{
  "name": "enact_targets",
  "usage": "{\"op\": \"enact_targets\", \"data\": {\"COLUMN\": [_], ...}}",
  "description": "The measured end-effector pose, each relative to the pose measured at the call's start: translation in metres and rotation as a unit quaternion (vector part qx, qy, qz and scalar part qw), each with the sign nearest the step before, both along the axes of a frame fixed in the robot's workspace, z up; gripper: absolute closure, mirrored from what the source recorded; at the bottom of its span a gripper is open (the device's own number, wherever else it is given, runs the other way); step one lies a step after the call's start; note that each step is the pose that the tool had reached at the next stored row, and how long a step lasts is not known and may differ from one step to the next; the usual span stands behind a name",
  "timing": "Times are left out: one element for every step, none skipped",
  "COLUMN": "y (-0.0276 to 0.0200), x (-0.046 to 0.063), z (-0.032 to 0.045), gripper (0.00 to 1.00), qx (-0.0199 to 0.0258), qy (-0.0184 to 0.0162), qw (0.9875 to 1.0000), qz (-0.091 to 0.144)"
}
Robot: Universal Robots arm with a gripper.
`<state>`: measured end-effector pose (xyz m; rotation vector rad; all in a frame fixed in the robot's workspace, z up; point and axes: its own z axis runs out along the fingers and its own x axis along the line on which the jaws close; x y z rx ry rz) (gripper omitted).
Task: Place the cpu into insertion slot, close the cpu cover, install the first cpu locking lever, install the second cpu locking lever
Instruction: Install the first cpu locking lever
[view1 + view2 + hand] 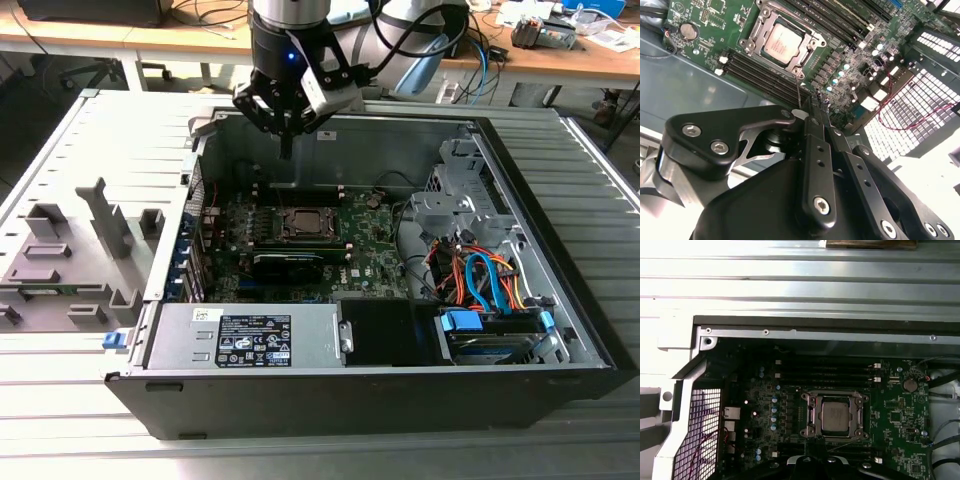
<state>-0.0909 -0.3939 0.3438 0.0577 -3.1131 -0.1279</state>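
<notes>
We hover above the cpu point(835, 418), seated beneath its seemingly lowered cpu cover point(813, 416); jaws together, likely as one pushing tip.

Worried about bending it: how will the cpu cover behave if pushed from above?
The cpu cover looks like thin sheet metal around a window, so probably light and liable to flex under a point load. It lies flat over the cpu, so it likely won't tip. Its shiny finish may be slippery.

Black pincer point(814, 111), silver screw heads point(821, 205)
</notes>
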Motion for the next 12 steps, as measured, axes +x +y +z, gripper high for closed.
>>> {"op": "enact_targets", "data": {"y": [0.0000, 0.0000, 0.0000, 0.0000, 0.0000, 0.0000, 0.0000, 0.0000, 0.0000, 0.0000, 0.0000, 0.0000], "x": [0.0000, 0.0000, 0.0000, 0.0000, -0.0004, -0.0004, -0.0004, -0.0004, -0.0005, -0.0005, -0.0005, -0.0006], "z": [-0.0001, -0.0004, -0.0006, -0.0029, -0.0049, -0.0050, -0.0052, -0.0054, -0.0056, -0.0058, -0.0061, -0.0063], "gripper": [0.89, 0.89, 0.89, 0.89, 0.89, 0.89, 0.89, 0.89, 0.89, 0.89, 0.89, 0.89], "qx": [0.0000, 0.0000, 0.0000, 0.0000, 0.0000, 0.0000, 0.0000, 0.0000, 0.0000, 0.0000, 0.0000, 0.0000], "qy": [0.0000, 0.0000, 0.0000, 0.0000, 0.0000, 0.0000, 0.0000, 0.0000, 0.0000, 0.0000, -0.0001, 0.0000], "qw": [1.0000, 1.0000, 1.0000, 1.0000, 1.0000, 1.0000, 1.0000, 1.0000, 1.0000, 1.0000, 1.0000, 1.0000], "qz": [0.000, 0.000, 0.000, 0.000, 0.000, 0.000, 0.000, 0.000, 0.000, 0.000, 0.000, 0.000]}}
